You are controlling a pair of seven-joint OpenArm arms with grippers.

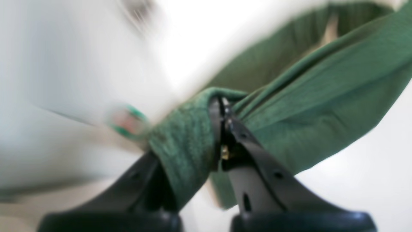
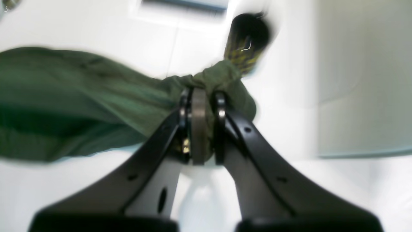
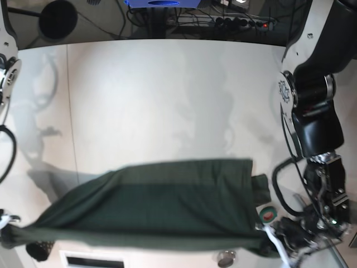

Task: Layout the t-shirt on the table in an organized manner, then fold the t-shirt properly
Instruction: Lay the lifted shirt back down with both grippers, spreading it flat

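Note:
The dark green t-shirt (image 3: 167, 201) hangs stretched between both grippers over the near part of the white table (image 3: 167, 100), its far edge resting on the tabletop. In the base view my left gripper (image 3: 269, 243) is at the bottom right and my right gripper (image 3: 10, 235) at the bottom left. In the left wrist view the left gripper (image 1: 220, 106) is shut on a bunched edge of the t-shirt (image 1: 322, 96). In the right wrist view the right gripper (image 2: 201, 93) is likewise shut on a gathered corner of the t-shirt (image 2: 80, 96). Both wrist views are motion-blurred.
A small green-and-red round thing (image 3: 268, 214) lies on the table close to the left gripper. A dark patterned cup (image 3: 38, 250) and a white slotted box (image 3: 92, 260) sit by the near left edge. A thin seam line (image 3: 68, 111) runs down the table's left side. Cables and a power strip (image 3: 240, 21) lie behind it.

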